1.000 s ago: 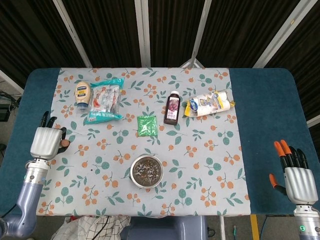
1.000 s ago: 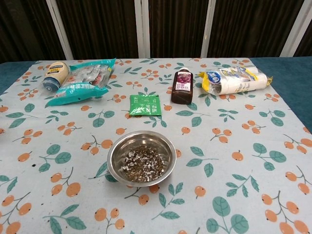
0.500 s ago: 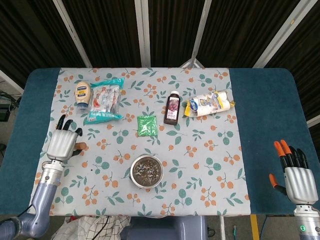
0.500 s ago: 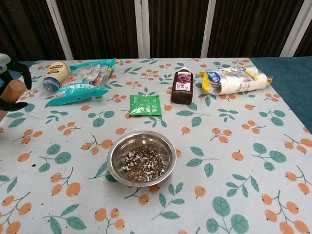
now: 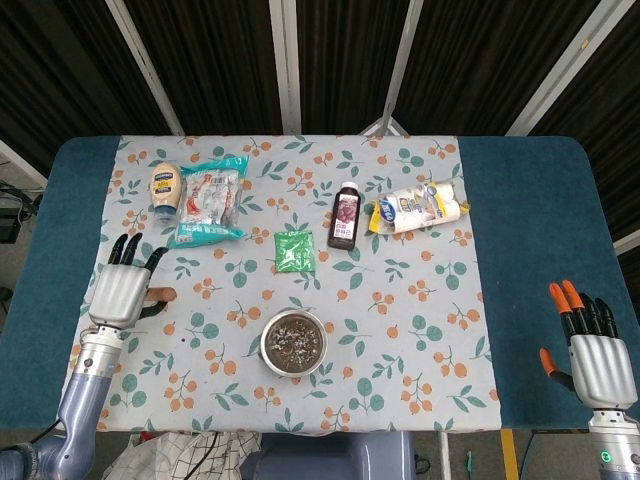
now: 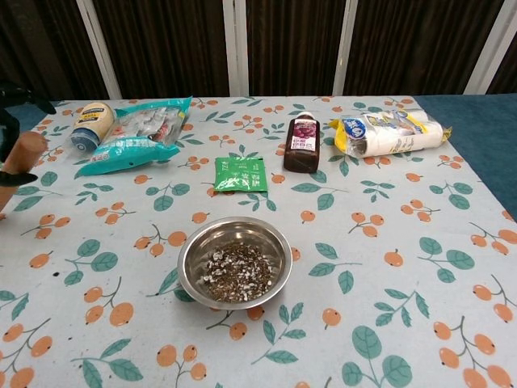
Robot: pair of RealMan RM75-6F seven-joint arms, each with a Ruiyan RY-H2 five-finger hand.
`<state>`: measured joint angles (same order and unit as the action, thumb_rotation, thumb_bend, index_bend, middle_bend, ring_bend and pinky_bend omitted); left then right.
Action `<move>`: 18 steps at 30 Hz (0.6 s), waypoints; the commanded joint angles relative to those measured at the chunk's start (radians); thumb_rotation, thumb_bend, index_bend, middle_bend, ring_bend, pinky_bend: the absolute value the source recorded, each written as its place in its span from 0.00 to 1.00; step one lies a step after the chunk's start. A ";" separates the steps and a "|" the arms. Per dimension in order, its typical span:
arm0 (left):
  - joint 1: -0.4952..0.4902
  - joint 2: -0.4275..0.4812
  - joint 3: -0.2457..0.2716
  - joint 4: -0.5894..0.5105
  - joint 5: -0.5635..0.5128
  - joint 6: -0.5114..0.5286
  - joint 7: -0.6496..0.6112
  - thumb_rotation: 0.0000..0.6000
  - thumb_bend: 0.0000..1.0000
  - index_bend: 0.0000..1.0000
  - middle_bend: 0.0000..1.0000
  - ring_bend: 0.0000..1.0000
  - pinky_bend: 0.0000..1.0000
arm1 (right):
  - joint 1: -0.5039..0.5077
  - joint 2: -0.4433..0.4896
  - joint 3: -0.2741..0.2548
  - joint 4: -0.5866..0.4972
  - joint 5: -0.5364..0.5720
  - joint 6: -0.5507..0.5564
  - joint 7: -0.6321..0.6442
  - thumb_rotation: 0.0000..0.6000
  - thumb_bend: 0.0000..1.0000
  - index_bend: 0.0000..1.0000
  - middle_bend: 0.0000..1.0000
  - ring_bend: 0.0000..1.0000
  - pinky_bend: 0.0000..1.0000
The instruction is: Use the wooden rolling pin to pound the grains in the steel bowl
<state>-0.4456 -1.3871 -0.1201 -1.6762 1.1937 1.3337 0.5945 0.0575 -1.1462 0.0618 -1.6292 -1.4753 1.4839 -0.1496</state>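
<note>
Nearest, centre front: round steel bowl (image 6: 235, 262), polished rim, holding speckled dark and pale grains (image 6: 235, 274); resting on floral-print cloth (image 6: 420, 267) over blue counter (image 5: 540, 240).

Front right, over bare blue counter: right robot hand (image 5: 596, 350), pale shell, orange and black fingers spread, holding nothing.

Left edge, level with bowl and well apart from it: left robot hand (image 5: 122, 290) opening around wooden rolling pin (image 6: 18, 166); smooth rounded tan end protruding in chest view, small brown tip showing beside the palm in head view. Fingertips extended above the pin.

Mid-distance: flat green sachet (image 6: 240, 175), glossy, square.

Farther back, left to right: squat plastic mayonnaise bottle (image 6: 89, 124) lying down; crinkled teal snack bag (image 6: 137, 133); dark rectangular bottle (image 6: 304, 144) with purple label; cylindrical roll pack (image 6: 389, 132) in clear printed film.
</note>
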 commanded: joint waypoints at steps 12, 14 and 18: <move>0.029 0.040 0.011 -0.028 0.053 0.017 -0.088 1.00 0.16 0.09 0.07 0.00 0.00 | 0.000 0.001 0.000 -0.004 0.006 -0.004 -0.008 1.00 0.37 0.00 0.00 0.00 0.00; 0.037 0.050 0.016 -0.038 0.062 0.025 -0.097 1.00 0.16 0.10 0.07 0.00 0.00 | 0.000 0.002 0.000 -0.004 0.007 -0.005 -0.007 1.00 0.37 0.00 0.00 0.00 0.00; 0.068 0.090 0.029 -0.074 0.074 0.053 -0.121 1.00 0.16 0.11 0.07 0.00 0.00 | -0.001 0.004 0.000 -0.004 0.008 -0.005 -0.004 1.00 0.37 0.00 0.00 0.00 0.00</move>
<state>-0.3908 -1.3127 -0.0979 -1.7356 1.2620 1.3747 0.4835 0.0570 -1.1419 0.0617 -1.6334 -1.4675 1.4787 -0.1537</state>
